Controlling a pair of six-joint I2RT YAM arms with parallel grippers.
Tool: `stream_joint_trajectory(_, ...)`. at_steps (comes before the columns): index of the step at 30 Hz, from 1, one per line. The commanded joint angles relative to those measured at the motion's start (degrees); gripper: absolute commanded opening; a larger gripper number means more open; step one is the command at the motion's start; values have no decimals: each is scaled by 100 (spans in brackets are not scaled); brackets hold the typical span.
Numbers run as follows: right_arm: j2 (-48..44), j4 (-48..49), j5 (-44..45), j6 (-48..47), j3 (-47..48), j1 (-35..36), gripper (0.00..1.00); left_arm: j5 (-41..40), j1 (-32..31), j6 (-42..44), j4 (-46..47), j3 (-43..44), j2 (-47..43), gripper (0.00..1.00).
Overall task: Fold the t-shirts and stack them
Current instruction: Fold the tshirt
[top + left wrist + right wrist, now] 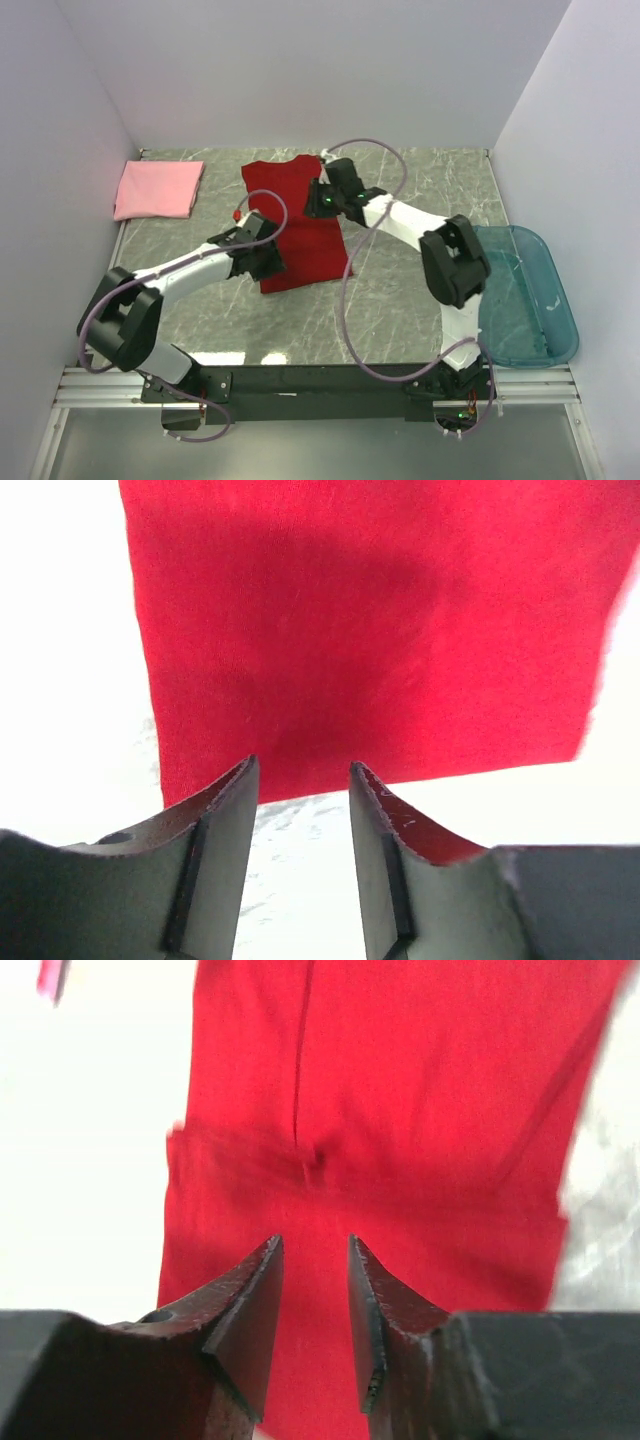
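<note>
The deep red t-shirt [298, 222] lies flat in a long narrow folded shape in the middle of the table. It fills the left wrist view [370, 630] and the right wrist view [380, 1140]. The light pink t-shirt [158, 188] lies folded at the far left. My left gripper [272, 262] is open and empty at the red shirt's near left edge [301, 770]. My right gripper [318, 198] is open and empty over the shirt's far right part [315, 1245].
A translucent teal-blue plastic bin [527, 296] sits at the right edge of the marble table [400, 300]. White walls close in the left, back and right sides.
</note>
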Motion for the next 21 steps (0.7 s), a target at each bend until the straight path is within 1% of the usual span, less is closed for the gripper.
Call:
stream_joint_trajectory(1, -881, 369, -1031, 327, -845, -233, 41, -128, 293, 67, 410, 129, -524, 48)
stream_joint_trajectory(3, -1197, 519, -1445, 450, -1432, -278, 41, 187, 548, 6, 795, -143, -735, 48)
stream_joint_trajectory(4, -1260, 616, -1647, 477, -1593, -304, 41, 311, 601, -38, 885, -240, -779, 47)
stream_joint_trajectory(5, -1322, 669, -2102, 520, -1751, -339, 41, 408, 653, -56, 946, -319, -789, 46)
stream_joint_trajectory(7, -1445, 992, -2465, 731, -2243, -383, 41, 689, 671, -117, 1035, -521, -745, 44)
stream_joint_trajectory(8, -1463, 1108, -2719, 880, -2540, -436, 41, 821, 689, -196, 1087, -687, -649, 43)
stream_joint_trajectory(10, -1419, 1397, -2932, 978, -2771, -532, 41, 1154, 724, -362, 1306, -890, -561, 40)
stream_joint_trajectory(13, -1138, 1618, -3248, 1127, -3061, -717, 41, 1384, 812, -539, 1457, -1189, -385, 36)
stream_joint_trajectory(15, -858, 1906, -3546, 1407, -3272, -927, 41, 1402, 935, -566, 1396, -1277, -279, 34)
stream_joint_trajectory(18, -611, 2259, -3671, 1751, -3633, -1199, 41, 1297, 1084, -601, 1176, -1374, -270, 31)
stream_joint_trajectory(21, -549, 2164, -3592, 1699, -3765, -1332, 41, 1112, 1225, -601, 1009, -1532, -367, 29)
